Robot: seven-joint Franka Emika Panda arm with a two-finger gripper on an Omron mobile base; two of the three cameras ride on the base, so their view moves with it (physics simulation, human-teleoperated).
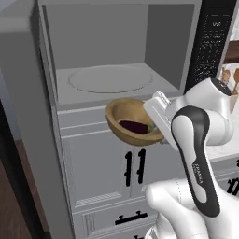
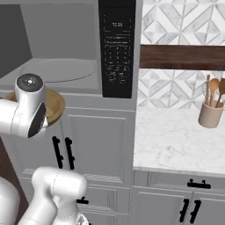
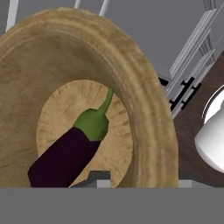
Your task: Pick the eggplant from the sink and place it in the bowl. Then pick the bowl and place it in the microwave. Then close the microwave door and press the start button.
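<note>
The wooden bowl [image 1: 113, 117] hangs tilted in the air in front of the cabinet, just below the open microwave [image 1: 98, 37] and its round turntable [image 1: 109, 78]. The dark purple eggplant [image 1: 134, 126] lies inside the bowl; the hand view shows the eggplant [image 3: 65, 157] with its green stem against the bowl's [image 3: 144, 109] inner wall. My gripper [image 1: 152, 122] sits at the bowl's right rim and holds it, one finger inside the bowl and the other outside. The microwave door [image 1: 23, 93] stands swung open at the left. The black control panel [image 2: 116, 48] is to the right of the opening. The sink is out of view.
Grey cabinet doors with black handles [image 1: 134, 168] stand below the microwave. To the right is a marble counter [image 2: 176, 140] with a beige utensil holder [image 2: 210, 115], and a dark wooden shelf [image 2: 182, 57] above it. My own arm [image 2: 28, 110] hides part of the bowl [image 2: 55, 105].
</note>
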